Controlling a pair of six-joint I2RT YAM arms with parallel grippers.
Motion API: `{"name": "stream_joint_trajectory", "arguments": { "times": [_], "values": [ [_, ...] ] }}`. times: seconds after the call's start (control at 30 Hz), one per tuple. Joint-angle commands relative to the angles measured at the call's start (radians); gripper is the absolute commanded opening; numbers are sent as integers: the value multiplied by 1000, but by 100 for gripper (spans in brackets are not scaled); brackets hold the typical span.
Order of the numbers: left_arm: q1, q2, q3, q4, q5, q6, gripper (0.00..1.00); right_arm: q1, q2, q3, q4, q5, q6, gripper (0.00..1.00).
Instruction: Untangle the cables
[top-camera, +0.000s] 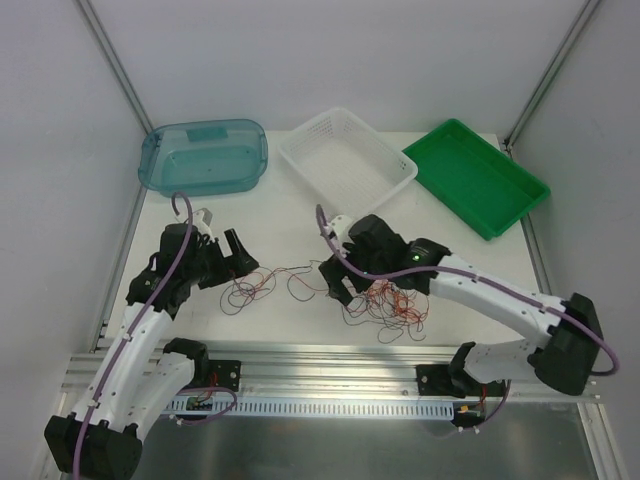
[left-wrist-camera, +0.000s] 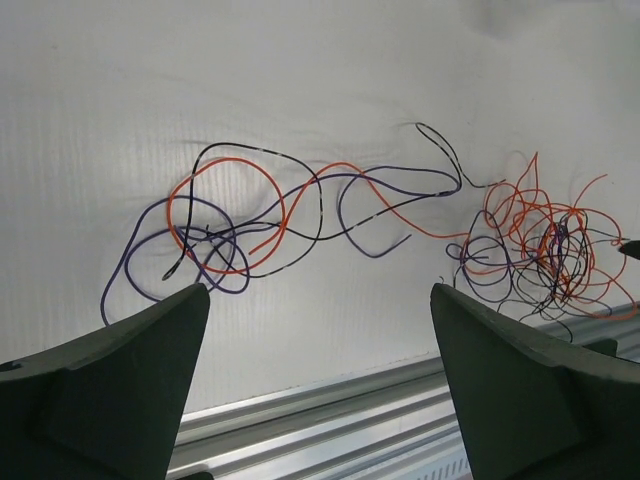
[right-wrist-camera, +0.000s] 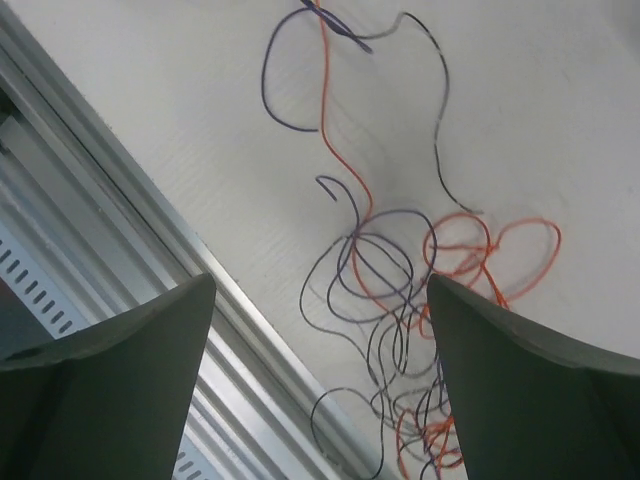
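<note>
Dark wedge-shaped fingers (left-wrist-camera: 120, 390) of the left hand (left-wrist-camera: 318, 300) fill the bottom of its wrist view, spread wide with nothing between them. The right hand (right-wrist-camera: 320, 300) is also wide and empty, hovering over the desk (top-camera: 470, 250).

Between the two hands, the cables (top-camera: 330, 290) lie flat on the desk as thin orange, purple and black wires. On the left-hand side are loose loops (left-wrist-camera: 230, 220). They are joined by a few long strands to a dense knot (left-wrist-camera: 540, 250), which sits close under the right hand and near the aluminium rail (top-camera: 330, 360) at the desk's front edge. A blue tub (top-camera: 205, 155), a white basket (top-camera: 345, 160) and a green tray (top-camera: 475, 175) stand at the far side, well apart from the wires.

Several risks follow from this layout:
- **Missed grasp:** the wires are very thin and lie against the surface, so a closing hand may slide over them and catch nothing.
- **Too many strands:** a hand may instead pinch several colours at once.
- **Tightening:** pulling a mixed pinch would probably tighten the knot rather than free it.
- **Dragging:** with nothing anchoring the far end, the whole bundle could drag along.
- **Snagging:** strands may slip over the front edge and catch in the rail.
</note>
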Motion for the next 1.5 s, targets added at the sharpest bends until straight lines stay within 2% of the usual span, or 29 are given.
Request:
{"name": "stream_joint_trajectory", "arguments": {
  "times": [0.0, 0.2, 0.37, 0.47, 0.57, 0.6, 0.67, 0.7, 0.8, 1.0, 1.1, 1.2, 1.37, 1.47],
  "values": [
    [5, -45, -1, 26, -32, -14, 94, 27, 148, 99, 136, -124, -176, 92],
    [5, -90, -125, 28, -118, -149, 91, 50, 418, 280, 136, -133, -312, 93],
    [5, -110, -164, 33, -143, -164, 90, 52, 586, 385, 150, -98, -370, 93],
    [5, -116, -168, 36, -137, -161, 91, 50, 690, 448, 151, -98, -393, 90],
    [5, -124, -168, 37, -123, -152, 90, 50, 751, 498, 128, -106, -402, 76],
    [5, -128, -170, 37, -121, -146, 90, 50, 753, 501, 130, -102, -405, 56],
    [5, -142, -173, 39, -112, -134, 90, 44, 730, 495, 130, -93, -404, 32],
    [5, -147, -172, 39, -105, -117, 90, 42, 709, 489, 125, -89, -398, 15],
    [7, -174, -165, 39, -88, -83, 90, 36, 591, 449, 110, -41, -383, 1],
    [7, -225, -147, 46, -75, -74, 91, 27, 313, 388, 27, 36, -324, 1],
    [5, -213, -151, 71, -48, -68, 91, 29, 221, 354, 16, 23, -297, 1],
    [7, -165, -185, 123, 38, -66, 90, 29, 184, 339, 1, 8, -272, 1],
    [5, -91, -257, 374, 228, -104, 90, 27, 130, 311, 8, 14, -241, 1],
    [-40, -78, -303, 541, 258, -135, 90, 27, 112, 308, 10, 28, -212, 1]
  ]
}}
